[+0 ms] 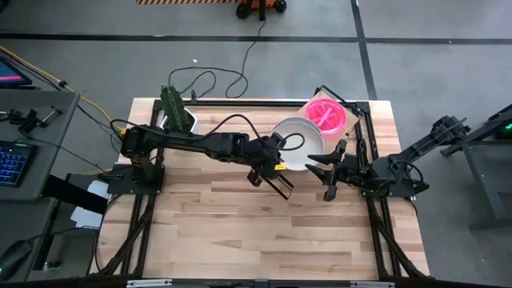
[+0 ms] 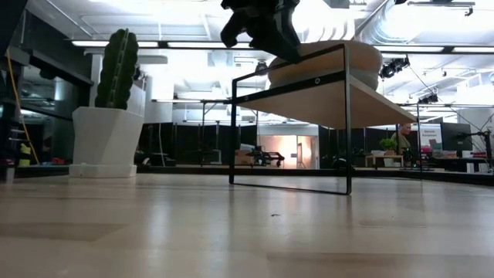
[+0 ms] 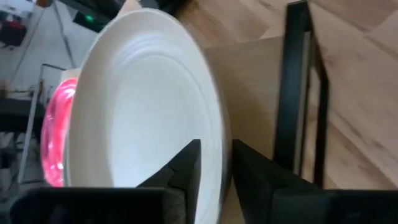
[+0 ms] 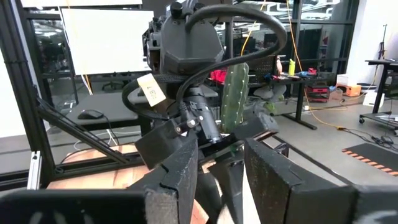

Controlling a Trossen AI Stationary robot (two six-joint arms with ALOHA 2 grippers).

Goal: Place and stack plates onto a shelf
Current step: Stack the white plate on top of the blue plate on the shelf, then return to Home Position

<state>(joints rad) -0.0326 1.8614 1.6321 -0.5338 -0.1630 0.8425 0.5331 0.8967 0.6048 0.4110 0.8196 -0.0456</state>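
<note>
A cream-white plate [image 1: 300,138] lies over the near half of the plywood shelf [image 3: 249,93]. In the low view the plate [image 2: 332,55] shows on top of the shelf [image 2: 324,104]. Whether other plates lie under it I cannot tell. Pink plates [image 1: 326,114] rest on the shelf's far half, and they also show in the left wrist view [image 3: 53,137]. My left gripper [image 1: 278,162] is slightly open around the white plate's rim. My right gripper [image 1: 324,174] is open and empty, beside the shelf's near end, to the right of the left gripper. My left gripper has the white plate's rim [image 3: 217,149] between its two fingers, one finger [image 3: 183,171] on the plate's upper face and one [image 3: 261,177] under the rim. The fingers come from the table's left and near side. The plate lies about level over the shelf board.
A white pot with a green cactus [image 1: 174,108] stands at the far left of the table, left of the shelf. The shelf's black frame [image 3: 295,81] runs along the board's edge close to my left fingers. Bare wooden tabletop [image 1: 240,232] lies nearer the front edge.
</note>
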